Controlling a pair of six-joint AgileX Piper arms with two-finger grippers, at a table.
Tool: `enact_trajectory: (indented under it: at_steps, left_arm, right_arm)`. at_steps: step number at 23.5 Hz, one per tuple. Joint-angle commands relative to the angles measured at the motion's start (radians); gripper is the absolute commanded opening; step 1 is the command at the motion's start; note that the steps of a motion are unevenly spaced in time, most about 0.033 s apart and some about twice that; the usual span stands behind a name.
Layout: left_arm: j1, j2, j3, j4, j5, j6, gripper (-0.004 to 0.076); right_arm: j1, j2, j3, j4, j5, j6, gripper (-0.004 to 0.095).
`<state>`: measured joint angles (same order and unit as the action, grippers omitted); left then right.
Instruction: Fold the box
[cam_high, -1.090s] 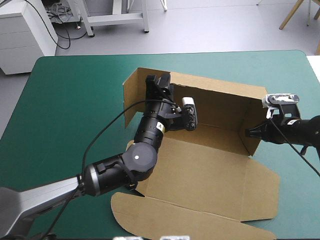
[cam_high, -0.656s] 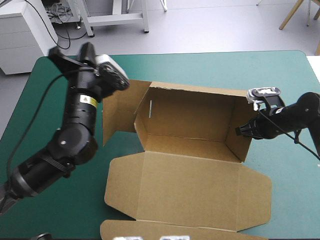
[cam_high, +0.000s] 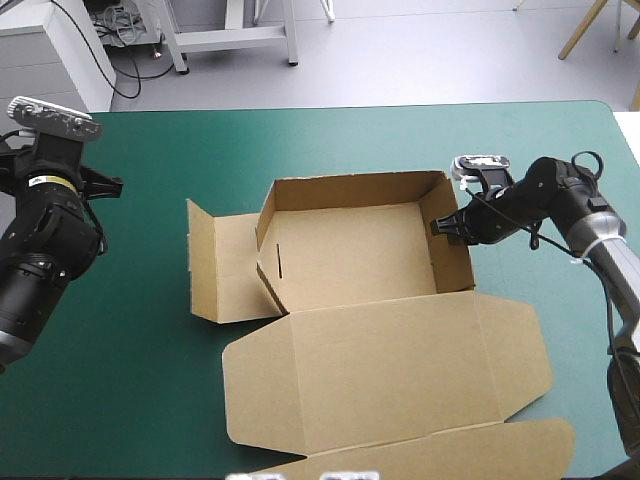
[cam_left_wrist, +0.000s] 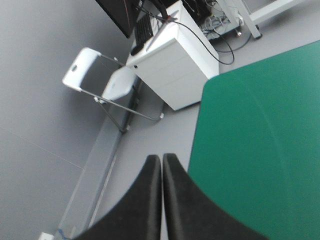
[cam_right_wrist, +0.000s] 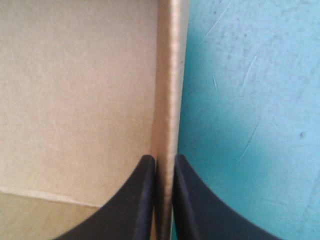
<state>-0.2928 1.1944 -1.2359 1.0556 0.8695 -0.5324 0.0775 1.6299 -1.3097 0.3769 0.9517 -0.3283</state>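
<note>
**Box** (cam_high: 350, 250): located at the middle of the table (cam_high: 150, 160), standing as an open tray. The far, right and left walls are raised, and the lid (cam_high: 400, 370) is laid flat toward the near edge. The tray's long axis is set left to right. A left flap (cam_high: 215, 265) is seen partly raised outside the left wall, not tucked.

**Right gripper** (cam_high: 440, 226): positioned at the middle of the right wall (cam_high: 458, 262), which runs near to far. In the right wrist view the jaws are all but pressed together, with the wall's top edge pinched between them. Brown board is seen on one side of that edge and teal-green cover on the other.

**Left gripper** (cam_left_wrist: 162, 157): raised over the table's left edge, well apart from the box. The jaws are pressed together to a point and nothing is held. They are aimed past the far-left corner, so the box lies behind them and to the right.

**Assessment:** the right side is judged secured by the pinch, and the left flap is judged the outstanding work. The left arm is the nearer to it, but a turn back toward the box would be required first. A risk of the tray sliding is noted if the pinch is released too soon.
</note>
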Motion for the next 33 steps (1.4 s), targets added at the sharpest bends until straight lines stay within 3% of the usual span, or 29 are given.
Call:
enact_trajectory:
  at_steps: [1,2,4,14,19,26,33]
  left_arm:
    - [0.05,-0.023,-0.031,-0.059,-0.049,-0.008,-0.0008]
    - [0.064,-0.023,-0.031,-0.08,-0.049,-0.008,-0.0008]
    - [0.102,-0.023,-0.031,-0.113,-0.052,-0.008,-0.0008]
    - [0.325,-0.021,-0.031,-0.52,-0.054,0.121,-0.0008]
    - [0.366,0.003,-0.028,-0.798,-0.05,0.321,-0.0008]
    - [0.366,0.068,0.042,-1.147,-0.029,0.551,-0.0008]
    - [0.366,0.081,0.088,-1.182,-0.021,0.588,-0.0008]
  right_arm:
    - [0.018,-0.008,-0.042,-0.03,-0.029,-0.003,0.0285]
    - [0.023,-0.006,-0.052,-0.021,-0.042,-0.003,0.0396]
    - [0.025,-0.006,-0.091,-0.027,-0.05,-0.003,0.0504]
    - [0.025,-0.008,-0.371,-0.123,0.106,-0.003,0.0502]
    - [0.025,-0.008,-0.396,-0.118,0.125,0.035,0.0471]
    - [0.025,0.062,-0.396,-0.114,0.248,0.042,0.0425]
    - [0.027,0.172,-0.396,-0.108,0.25,0.076,0.0386]
